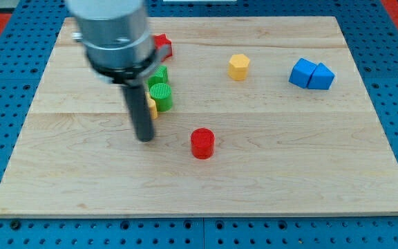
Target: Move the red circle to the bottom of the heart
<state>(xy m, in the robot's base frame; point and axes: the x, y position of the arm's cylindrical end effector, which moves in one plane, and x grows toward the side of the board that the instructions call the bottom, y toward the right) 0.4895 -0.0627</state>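
I carry no claw that could stand wide or narrow or hold anything; my arm ends in a straight dark rod, and my tip (144, 137) rests on the wooden tabletop (289, 166), a little to the view's left of the middle.

The red circle (202, 143) stands to the view's right of my tip, near it but clearly apart, with bare wood between the two. It sits slightly lower in the view than my tip's end, and nothing touches it.

Just behind my rod, toward the view's top, is a tight cluster: a green round block (161, 96) with ridged top, another green block (159, 75) above it whose shape I cannot make out, and a sliver of a yellow block (152, 106) peeking out beside the rod, mostly hidden. A red block (162, 45) lies further up, partly covered by my arm's grey housing, so I cannot tell its shape.

Well off to the view's right, near the top, a yellow hexagonal block (238, 66) stands alone. Farther right lie two blue blocks (311, 75), touching each other.
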